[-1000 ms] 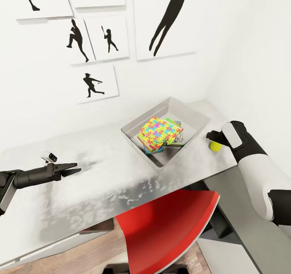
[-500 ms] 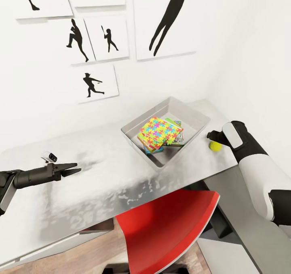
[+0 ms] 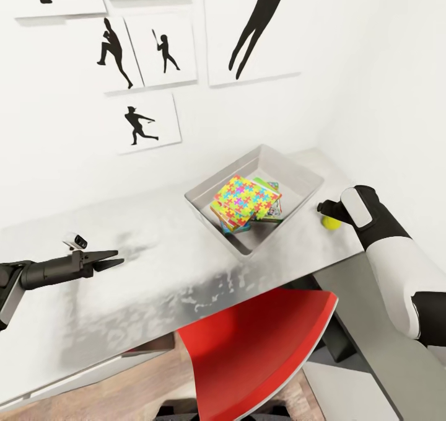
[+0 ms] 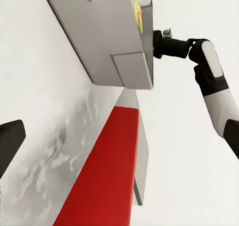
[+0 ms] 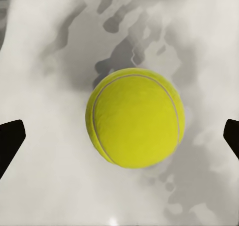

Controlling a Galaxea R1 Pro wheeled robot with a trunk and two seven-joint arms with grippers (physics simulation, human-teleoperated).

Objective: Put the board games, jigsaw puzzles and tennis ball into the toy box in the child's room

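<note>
The fuzzy yellow-green tennis ball [image 5: 135, 117] rests on the mottled grey desk [image 3: 155, 266] just beside the grey toy box [image 3: 303, 176], centred between the spread fingers of the right gripper [image 5: 119, 131] hovering above. Descend straight, then close evenly so it cannot roll. The left gripper [image 3: 114, 259], wide open and empty, idles well apart.

Head view high above table [image 3: 155, 266]; right wrist view close over tennis ball [image 5: 135, 117]

White forearm shell, black joints — white wrist plate, slim black left gripper [image 3: 116, 261] with small white camera.
</note>
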